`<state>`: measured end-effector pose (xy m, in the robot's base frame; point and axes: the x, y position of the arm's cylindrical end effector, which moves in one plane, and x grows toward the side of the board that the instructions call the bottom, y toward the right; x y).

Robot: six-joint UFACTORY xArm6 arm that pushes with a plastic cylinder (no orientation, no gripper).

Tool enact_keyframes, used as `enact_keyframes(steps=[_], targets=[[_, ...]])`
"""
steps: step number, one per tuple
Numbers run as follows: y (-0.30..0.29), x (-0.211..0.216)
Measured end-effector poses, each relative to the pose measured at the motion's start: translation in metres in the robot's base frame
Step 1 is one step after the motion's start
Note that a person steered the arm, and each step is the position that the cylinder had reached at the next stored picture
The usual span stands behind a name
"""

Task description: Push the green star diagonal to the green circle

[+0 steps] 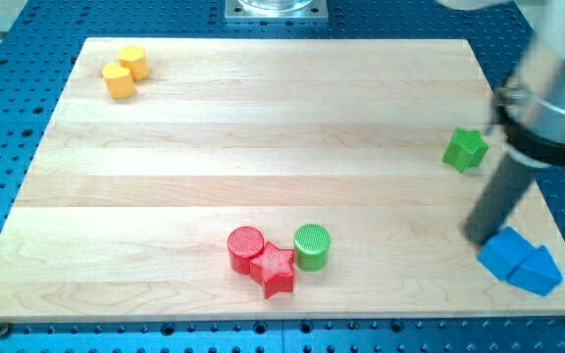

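Pale wood makes up the board (263,127), which lies on a blue table (8,69) full of small holes. At the view's right edge my arm (557,88) comes down, grey and blurred, and ends in the dark rod (498,201). My tip (479,238) sits low on the right side of the board, just beside the upper left corner of the blue blocks (520,260); it looks to be touching them or nearly so, but the blur there leaves me unsure. The rod has no jaws to open or close and it carries nothing.

The green star (466,149) lies on the right side of the board, above my tip and a little to its left, clear of the rod. The green circle (312,246) stands near the view's bottom, about the middle of the board, well apart from the star. Its left side touches the red star (275,270), which in turn presses against the red circle (245,248), so the three form a tight cluster.

Two yellow blocks (126,71) sit together in the top left corner of the board, touching each other; their exact shapes are hard to make out. At the view's top centre a grey metal plate (275,10) shows just beyond the board's far edge.
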<state>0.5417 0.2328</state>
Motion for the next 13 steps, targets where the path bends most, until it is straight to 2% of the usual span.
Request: enact_keyframes(steps=[1, 3, 4, 5, 6, 7, 8, 9, 10, 11, 12, 13], targets=[[0.013, 0.0], [0.027, -0.035], [0.049, -0.103], [0.046, -0.159], [-0.016, -0.17], [-0.062, -0.159], [-0.007, -0.151], [0.04, -0.166], [0.043, -0.14], [0.018, -0.093], [-0.026, -0.075], [-0.055, -0.081]])
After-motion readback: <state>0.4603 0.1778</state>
